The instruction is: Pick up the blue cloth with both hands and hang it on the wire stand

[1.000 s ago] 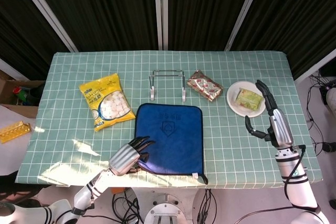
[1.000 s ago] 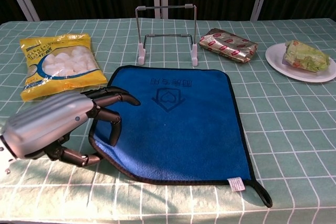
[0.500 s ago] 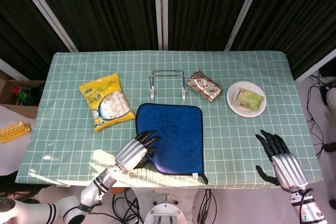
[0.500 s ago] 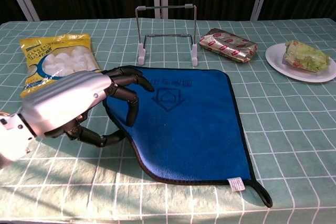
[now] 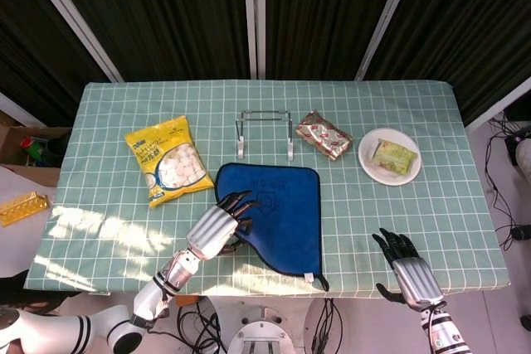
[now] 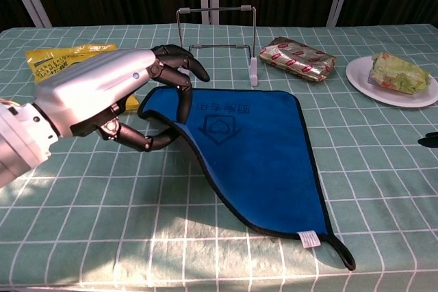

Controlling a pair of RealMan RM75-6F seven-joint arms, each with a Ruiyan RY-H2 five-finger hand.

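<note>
Checked tablecloth [image 5: 108, 230]: left hand [image 6: 102, 100] pinches blue cloth [image 6: 253, 162], lengthwise toward wire stand [image 6: 217, 42]; right hand [image 5: 406, 275] splayed, empty.

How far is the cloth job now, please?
Early stage. The left hand holds the blue cloth at its left edge, partly lifted. The right hand hovers open, away from the cloth. Left: right-hand grasp, lift, draping over the bare wire stand.

We see bright, even light on the green checked tabletop [image 5: 116, 130], with sunlit patches glaring along its near edge, soft shadows beneath objects, dark curtains behind, and both views sharp.
</note>
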